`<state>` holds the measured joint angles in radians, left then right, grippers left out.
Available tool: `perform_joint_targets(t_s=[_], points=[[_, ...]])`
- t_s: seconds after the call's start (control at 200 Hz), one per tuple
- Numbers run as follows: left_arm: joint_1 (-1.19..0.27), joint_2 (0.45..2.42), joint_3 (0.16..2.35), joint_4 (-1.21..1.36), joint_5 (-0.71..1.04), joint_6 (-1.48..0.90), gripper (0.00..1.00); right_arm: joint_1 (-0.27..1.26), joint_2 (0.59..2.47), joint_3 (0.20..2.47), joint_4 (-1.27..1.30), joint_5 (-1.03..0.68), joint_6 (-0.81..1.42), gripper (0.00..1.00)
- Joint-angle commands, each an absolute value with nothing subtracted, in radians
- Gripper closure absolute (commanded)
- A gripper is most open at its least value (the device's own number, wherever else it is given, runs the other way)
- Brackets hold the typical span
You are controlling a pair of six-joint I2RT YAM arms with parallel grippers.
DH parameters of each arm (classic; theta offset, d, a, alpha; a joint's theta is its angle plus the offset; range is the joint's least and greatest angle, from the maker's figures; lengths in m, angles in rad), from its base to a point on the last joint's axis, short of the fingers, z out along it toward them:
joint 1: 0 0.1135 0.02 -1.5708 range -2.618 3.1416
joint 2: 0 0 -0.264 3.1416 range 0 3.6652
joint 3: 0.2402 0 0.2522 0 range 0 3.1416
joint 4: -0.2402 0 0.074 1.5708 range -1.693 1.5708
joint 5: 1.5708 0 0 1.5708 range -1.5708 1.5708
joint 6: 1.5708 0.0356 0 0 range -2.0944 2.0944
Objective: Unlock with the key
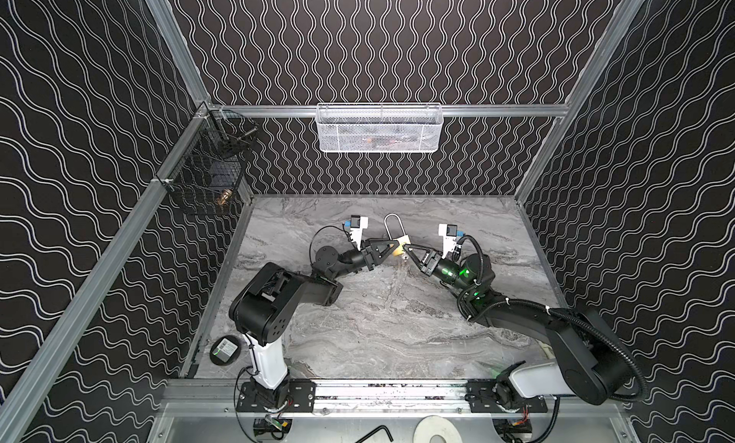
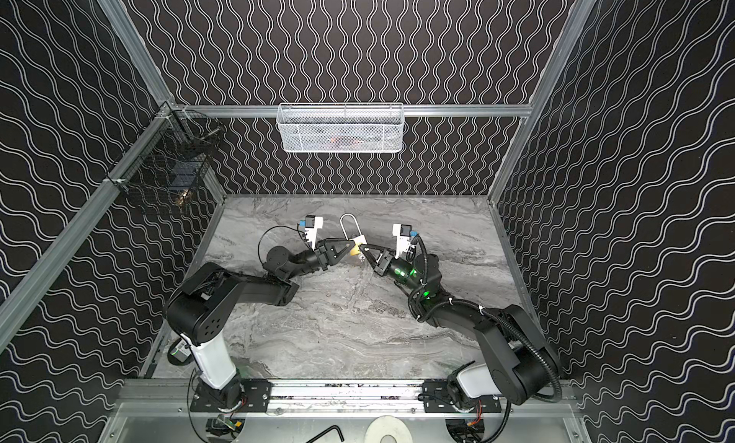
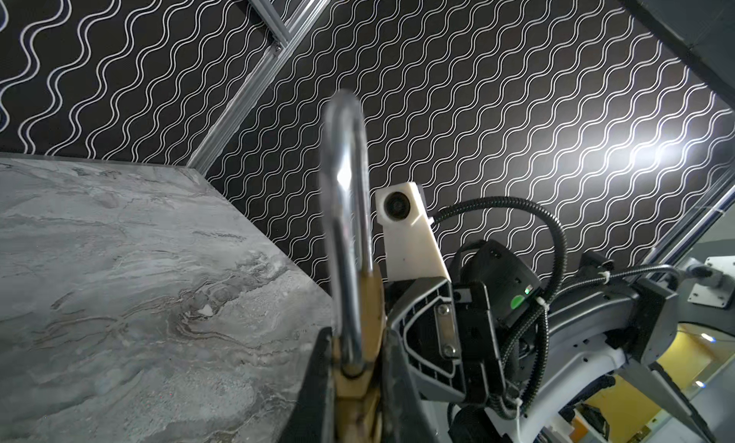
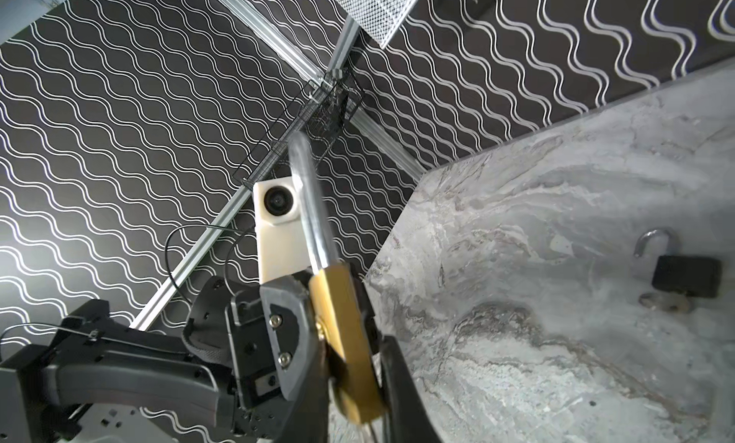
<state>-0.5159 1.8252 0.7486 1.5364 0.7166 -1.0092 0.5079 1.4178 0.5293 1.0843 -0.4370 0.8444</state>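
Step in hand, as judged: securing the lock before the key is worked. The brass padlock point(image 1: 399, 247) was held off the tabletop point(image 1: 378, 325), a little toward 12 o'clock from centre. Its long shackle point(image 1: 391, 225) pointed to 12 o'clock and looked seated in the body.

The left gripper point(image 1: 393, 246) came in from 8 o'clock and was clamped tight across the brass body; the left wrist view showed the body wedged between both fingers. The right gripper point(image 1: 407, 250) came in from 4 o'clock. Its fingers stood narrow on either side of the body's lower end and appeared to pinch it.

Next move, as judged: one gripper must keep the body rigid while the other lines the key up with the keyway at the foot of the lock, seats it fully and turns it. A slack hold would let the body twist with the key.

Not resolved:
- The keyway was not visible in any view.
- A small pale piece point(image 1: 404, 256) hung at the lock's lower end; possibly the key, too small to tell.
- The foot of the body was cut off in the left wrist view.
- A black padlock point(image 4: 688, 276) with a raised shackle and keys point(image 4: 664, 302) beside it lay on the tabletop. It showed in the right wrist view only, and I could not find it in either top view.
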Motion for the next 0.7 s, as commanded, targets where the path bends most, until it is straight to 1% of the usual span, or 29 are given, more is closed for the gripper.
perform_joint_targets(t_s=[0.0, 0.055, 0.26, 0.305, 0.375, 0.405, 0.47, 0.591, 0.621, 0.696], points=[[-0.523, 1.829, 0.771, 1.551, 0.786, -0.921, 0.97, 0.515, 1.425, 0.541, 1.154, -0.456, 0.874, 1.00], [-0.523, 1.832, 0.783, 1.551, 0.811, -0.933, 1.00, 0.515, 1.428, 0.538, 1.165, -0.451, 0.879, 1.00], [-0.532, 1.860, 0.817, 1.551, 0.862, -0.983, 1.00, 0.515, 1.446, 0.547, 1.189, -0.458, 0.895, 1.00], [-0.536, 1.865, 0.823, 1.551, 0.870, -0.989, 0.90, 0.515, 1.448, 0.549, 1.193, -0.459, 0.896, 1.00], [-0.547, 1.868, 0.828, 1.551, 0.871, -0.989, 0.77, 0.515, 1.448, 0.552, 1.201, -0.456, 0.897, 1.00], [-0.552, 1.867, 0.832, 1.551, 0.872, -0.987, 0.75, 0.515, 1.447, 0.551, 1.201, -0.452, 0.896, 1.00], [-0.563, 1.868, 0.840, 1.550, 0.879, -0.984, 0.74, 0.515, 1.445, 0.551, 1.197, -0.449, 0.894, 1.00], [-0.569, 1.867, 0.845, 1.552, 0.874, -0.978, 0.76, 0.515, 1.439, 0.551, 1.193, -0.446, 0.893, 1.00], [-0.570, 1.865, 0.846, 1.552, 0.876, -0.976, 0.81, 0.515, 1.437, 0.550, 1.193, -0.445, 0.892, 1.00], [-0.569, 1.845, 0.824, 1.551, 0.845, -0.951, 0.97, 0.515, 1.429, 0.544, 1.187, -0.441, 0.887, 1.00]])
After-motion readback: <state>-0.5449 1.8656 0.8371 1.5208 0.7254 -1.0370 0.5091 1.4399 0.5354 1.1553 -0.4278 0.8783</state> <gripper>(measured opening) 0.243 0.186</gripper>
